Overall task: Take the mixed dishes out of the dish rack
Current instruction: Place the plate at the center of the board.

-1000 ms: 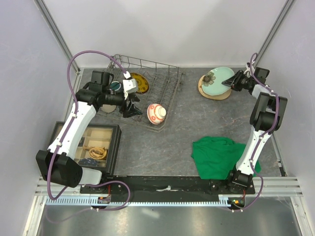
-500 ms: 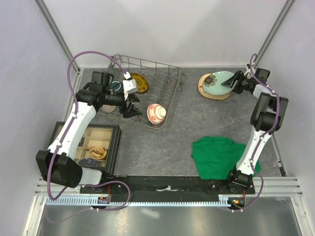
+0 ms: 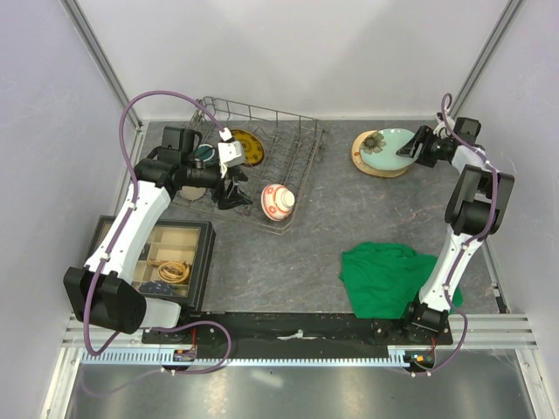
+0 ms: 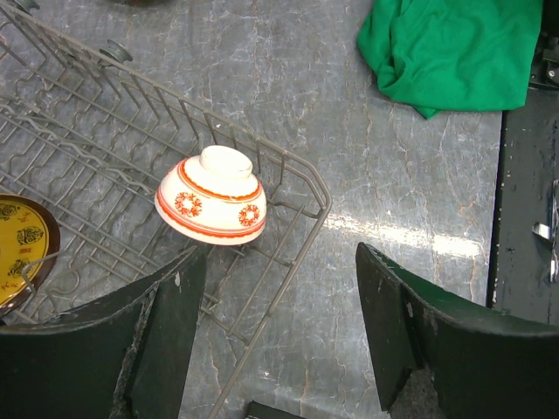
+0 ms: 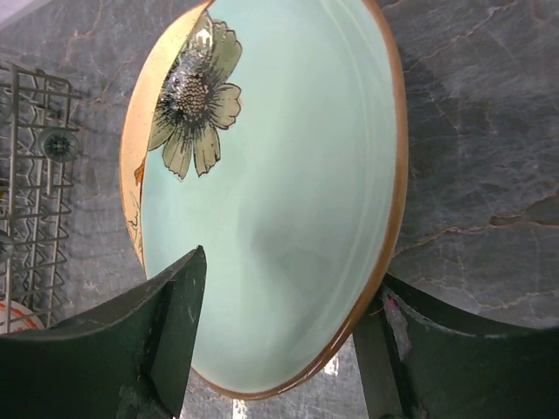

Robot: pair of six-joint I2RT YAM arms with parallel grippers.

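The grey wire dish rack [image 3: 293,153] stands at the back left. In it are a yellow-patterned plate [image 3: 249,147], a dark green mug [image 3: 204,154] partly hidden by my left arm, and a red-and-white bowl [image 3: 278,201] upside down at the near corner. My left gripper [image 3: 234,196] hangs open just left of the bowl [image 4: 212,196], with only the rack's corner wire [image 4: 301,223] below its jaws. At the back right, the mint-green flower plate [image 3: 389,144] lies on a cream plate [image 3: 367,164]. My right gripper [image 5: 288,279] is open astride the mint plate's [image 5: 279,175] near rim.
A green cloth [image 3: 389,278] lies crumpled at the front right by the right arm's base. A black-framed compartment tray [image 3: 199,262] with small items sits at the front left. Grey stone-patterned tabletop [image 3: 323,236] shows between the rack and the cloth.
My right gripper has opened and drawn back slightly to the right. The mint plate has dropped from a tilt to lie flatter on the cream plate. The left arm has not moved.
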